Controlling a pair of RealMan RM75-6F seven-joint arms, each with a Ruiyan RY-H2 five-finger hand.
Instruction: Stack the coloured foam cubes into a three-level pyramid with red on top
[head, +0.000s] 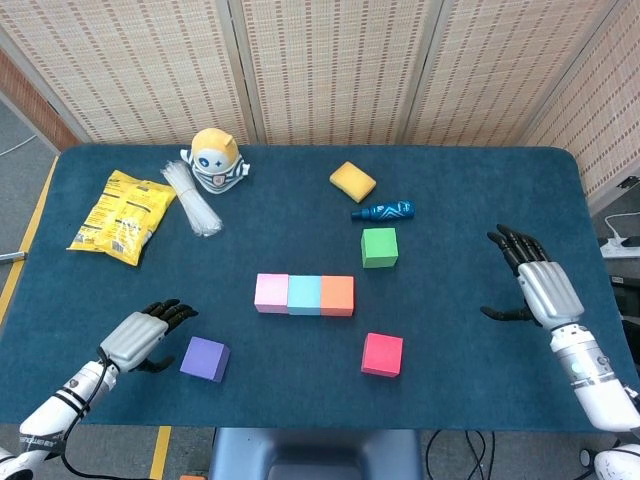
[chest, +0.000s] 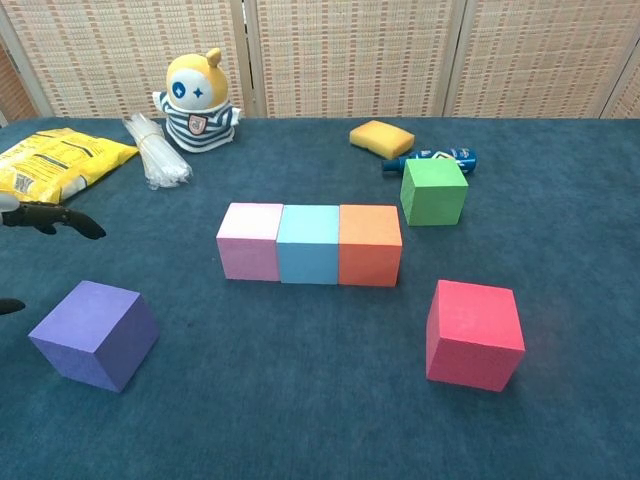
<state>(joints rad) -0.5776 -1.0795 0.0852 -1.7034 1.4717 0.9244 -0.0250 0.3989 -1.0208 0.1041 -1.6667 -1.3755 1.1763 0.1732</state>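
The bottom level looks done — pink cube (head: 271, 293), blue cube (head: 304, 295) and orange cube (head: 337, 295) sit touching in a row mid-table. Still loose are the purple cube (head: 204, 359), green cube (head: 379, 247) and red cube (head: 382, 354) — two levels remain. The left hand (head: 140, 337), empty with fingers apart, hovers just beside the purple; the right hand (head: 540, 285) is likewise open, well apart.

My head camera looks steeply down from above the near edge, taking in the whole blue table (head: 470, 180) up to the screens behind. My chest camera sits low and close, facing across the tabletop. Both share the cube row (head: 304, 294) (chest: 309, 243) mid-table.
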